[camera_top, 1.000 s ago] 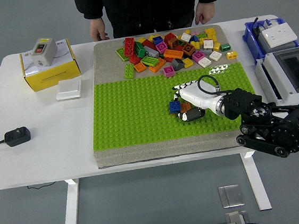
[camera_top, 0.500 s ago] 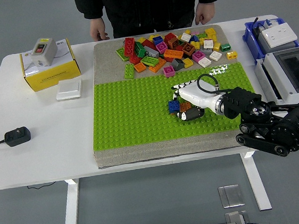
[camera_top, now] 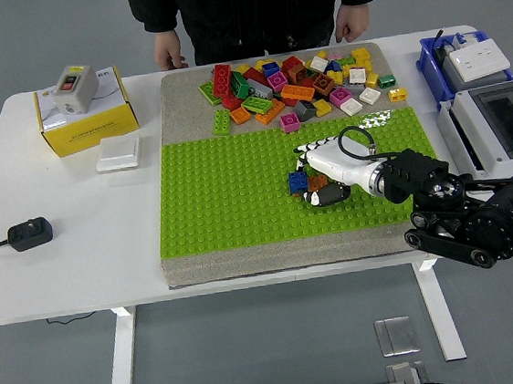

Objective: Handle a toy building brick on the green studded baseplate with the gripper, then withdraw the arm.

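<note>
A green studded baseplate (camera_top: 229, 195) lies on a grey mat in the middle of the table. My right hand (camera_top: 313, 175), white with black fingertips, reaches in from the right over the plate's right half. Its fingers are curled around a blue brick (camera_top: 299, 183) that sits on the plate. A brown brick (camera_top: 319, 184) shows just right of the blue one, under the hand. The left arm is out of view.
A heap of loose coloured bricks (camera_top: 295, 82) lies on the grey mat (camera_top: 182, 94) behind the plate. A person stands at the far side with both hands resting at the table edge. A yellow box (camera_top: 86, 118), a white switch (camera_top: 118, 154) and a black adapter (camera_top: 30, 234) lie left; bins right.
My right hand has shifted very slightly left and up with the blue brick. Nothing else has moved.
</note>
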Robot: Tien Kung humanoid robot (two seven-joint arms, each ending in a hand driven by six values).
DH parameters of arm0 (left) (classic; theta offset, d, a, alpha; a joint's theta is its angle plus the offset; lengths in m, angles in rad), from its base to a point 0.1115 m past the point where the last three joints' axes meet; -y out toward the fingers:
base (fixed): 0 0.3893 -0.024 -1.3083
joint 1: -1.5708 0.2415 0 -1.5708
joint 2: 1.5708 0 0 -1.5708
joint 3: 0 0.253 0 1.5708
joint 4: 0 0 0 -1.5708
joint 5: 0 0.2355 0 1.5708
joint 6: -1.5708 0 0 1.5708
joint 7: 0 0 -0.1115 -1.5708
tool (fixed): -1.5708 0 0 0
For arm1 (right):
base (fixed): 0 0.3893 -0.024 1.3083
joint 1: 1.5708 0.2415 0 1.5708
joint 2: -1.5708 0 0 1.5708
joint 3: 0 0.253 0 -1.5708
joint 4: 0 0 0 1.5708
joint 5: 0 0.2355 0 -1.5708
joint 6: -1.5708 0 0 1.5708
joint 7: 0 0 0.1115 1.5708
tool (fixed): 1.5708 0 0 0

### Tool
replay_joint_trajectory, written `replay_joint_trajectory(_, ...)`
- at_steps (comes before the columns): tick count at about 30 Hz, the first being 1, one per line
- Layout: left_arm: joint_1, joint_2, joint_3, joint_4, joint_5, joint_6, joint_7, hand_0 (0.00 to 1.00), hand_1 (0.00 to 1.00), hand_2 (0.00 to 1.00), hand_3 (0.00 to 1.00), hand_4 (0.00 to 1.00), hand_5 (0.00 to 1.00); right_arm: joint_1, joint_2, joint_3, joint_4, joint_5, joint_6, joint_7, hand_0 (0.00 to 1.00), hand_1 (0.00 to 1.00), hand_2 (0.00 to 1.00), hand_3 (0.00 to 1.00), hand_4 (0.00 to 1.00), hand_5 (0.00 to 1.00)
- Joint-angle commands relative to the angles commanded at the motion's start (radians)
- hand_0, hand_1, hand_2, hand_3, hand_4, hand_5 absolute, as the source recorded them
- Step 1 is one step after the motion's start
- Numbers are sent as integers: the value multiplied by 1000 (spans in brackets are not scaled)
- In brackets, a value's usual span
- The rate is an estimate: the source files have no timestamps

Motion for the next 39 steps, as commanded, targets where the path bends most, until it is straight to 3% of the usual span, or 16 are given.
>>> replay_joint_trajectory(7,0,0,-3,0,3,3,-2,663,636,603,717,422,500,-1,0,-4,1,2,-1,0,879,931,962,693,572,485)
replay_joint_trajectory(39,-3,0,10,0,-10,15,-10,654,622,572,679,400,488,-1,1,-8,-1,9,-1,-3,879,928,963,700,589,486)
